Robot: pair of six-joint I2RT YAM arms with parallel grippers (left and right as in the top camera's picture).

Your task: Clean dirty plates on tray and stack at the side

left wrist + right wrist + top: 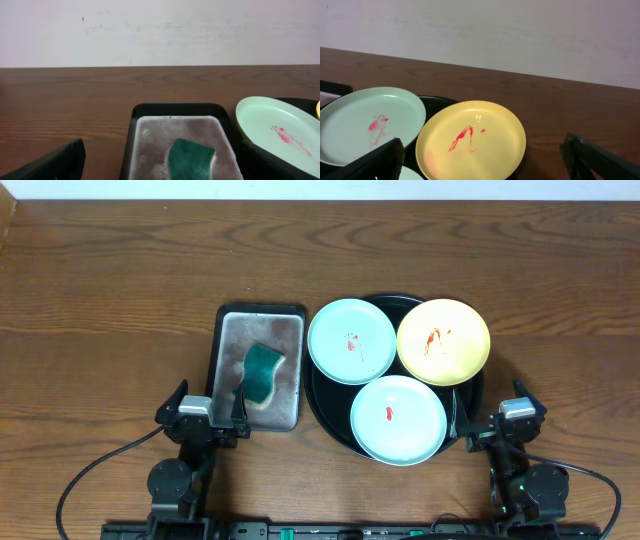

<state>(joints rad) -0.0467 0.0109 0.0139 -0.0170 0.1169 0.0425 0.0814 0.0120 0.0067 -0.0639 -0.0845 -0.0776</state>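
Observation:
The round black tray (316, 394) holds three plates. A light-blue plate (351, 340) with a red smear lies at its left, a yellow plate (443, 341) with red streaks at its right, and a second light-blue plate (398, 419) with a red spot at the front. My left gripper (210, 402) is open at the near end of the grey metal tray. My right gripper (489, 416) is open at the black tray's front right edge. In the right wrist view the yellow plate (470, 142) lies ahead of the open right gripper (485, 170), beside a light-blue plate (365, 122).
A green sponge (262, 372) lies on the rectangular grey metal tray (285, 330), left of the black tray. In the left wrist view the sponge (190, 159) sits just ahead of the left gripper (165, 175). Bare wooden table surrounds both trays.

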